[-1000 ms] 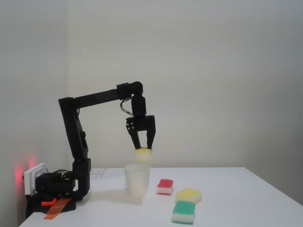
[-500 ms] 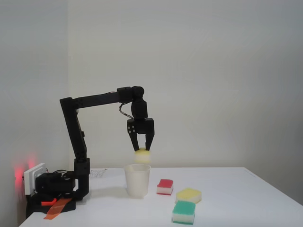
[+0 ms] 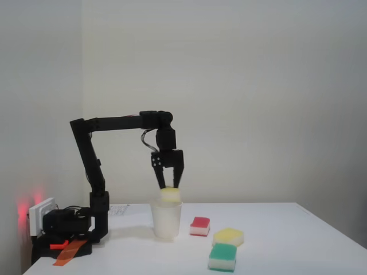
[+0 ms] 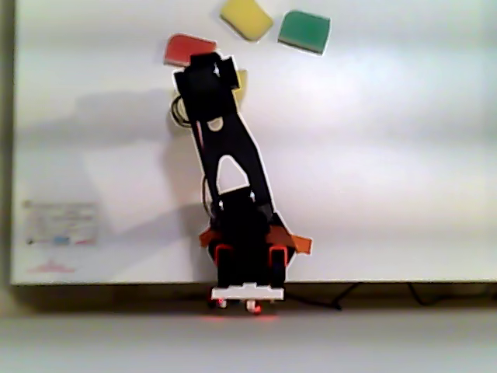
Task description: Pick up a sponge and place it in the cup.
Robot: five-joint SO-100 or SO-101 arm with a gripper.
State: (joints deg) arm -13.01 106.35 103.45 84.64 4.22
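In the fixed view my gripper points straight down, shut on the pale yellow sponge. The sponge hangs right at the rim of the white paper cup, its lower part level with the opening. The cup stands upright on the white table, just right of the arm's base. In the other view, seen from above, the black arm reaches away from the table's near edge and its wrist covers the cup. There a pale yellow sliver of the sponge shows beside the wrist.
Right of the cup lie a red-topped sponge, a deeper yellow sponge and a green-topped sponge. Orange tape marks the base. A paper label lies at the table's left.
The gripper has come down and slightly left with the sponge, from just above the cup to its rim. The other sponges have not moved.
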